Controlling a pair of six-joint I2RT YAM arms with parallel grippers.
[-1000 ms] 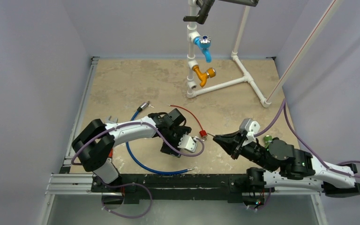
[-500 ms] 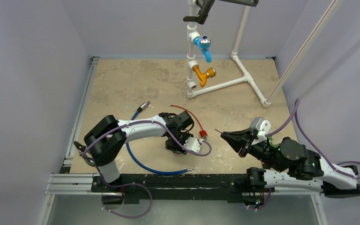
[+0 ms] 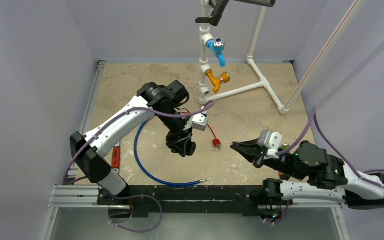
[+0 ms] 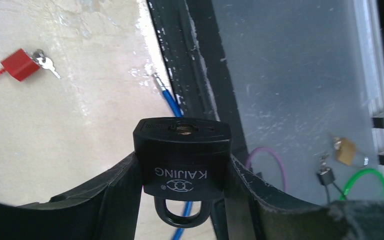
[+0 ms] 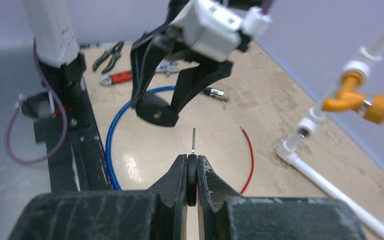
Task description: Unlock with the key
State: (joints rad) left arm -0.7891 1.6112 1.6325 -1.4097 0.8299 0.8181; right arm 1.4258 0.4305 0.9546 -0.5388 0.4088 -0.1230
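step: presenting lock to key, ahead of insertion
padlock (image 4: pixel 182 156): black, raised off the surface (image 3: pixel 130 85), gripped by its sides in the left pincer (image 4: pixel 182 172), keyhole face turned outward
key (image 5: pixel 193 139): clenched by its head in the right pincer (image 5: pixel 192 175), blade pointing at the padlock, well apart from it
next move: judged to need the blade lined up with the keyhole, then a straight push in and a turn
risk: a tilted blade may skid off the lock face
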